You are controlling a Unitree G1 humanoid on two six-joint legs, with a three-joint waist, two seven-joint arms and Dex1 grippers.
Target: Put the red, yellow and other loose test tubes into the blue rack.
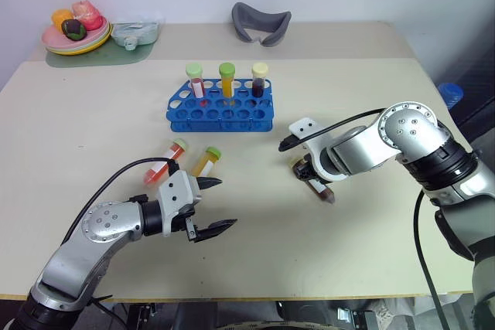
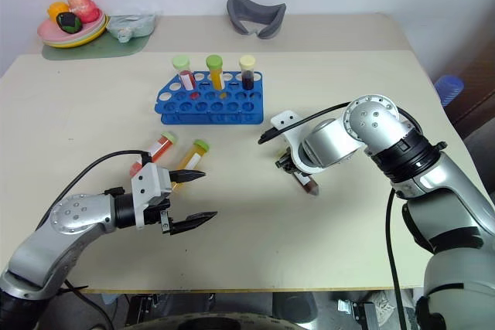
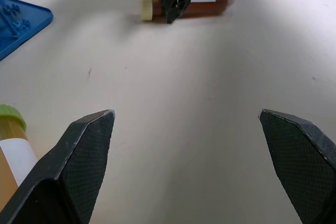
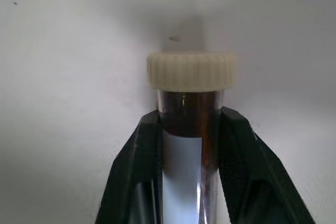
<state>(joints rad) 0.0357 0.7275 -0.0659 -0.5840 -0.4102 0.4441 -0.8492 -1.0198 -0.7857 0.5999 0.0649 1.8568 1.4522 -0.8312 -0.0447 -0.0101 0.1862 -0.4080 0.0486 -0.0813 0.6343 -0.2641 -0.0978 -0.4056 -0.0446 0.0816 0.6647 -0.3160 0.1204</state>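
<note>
The blue rack (image 1: pixel 220 110) stands mid-table with three capped tubes upright in its back row. Two loose test tubes lie in front of it: a red one (image 1: pixel 166 161) and a yellow-orange one (image 1: pixel 206 161) with green caps. To the right lies a dark brown tube (image 1: pixel 319 187) with a cream cap (image 4: pixel 190 72). My right gripper (image 1: pixel 305 169) points down onto it, shut on its body just behind the cap. My left gripper (image 1: pixel 226 203) hovers open and empty just in front of the yellow tube (image 3: pixel 13 145).
A plate of toy fruit (image 1: pixel 73 36) and a clear bag (image 1: pixel 135 34) sit at the table's far left corner. A grey curved object (image 1: pixel 261 22) lies at the far edge behind the rack. A blue item (image 1: pixel 448 94) shows beyond the right edge.
</note>
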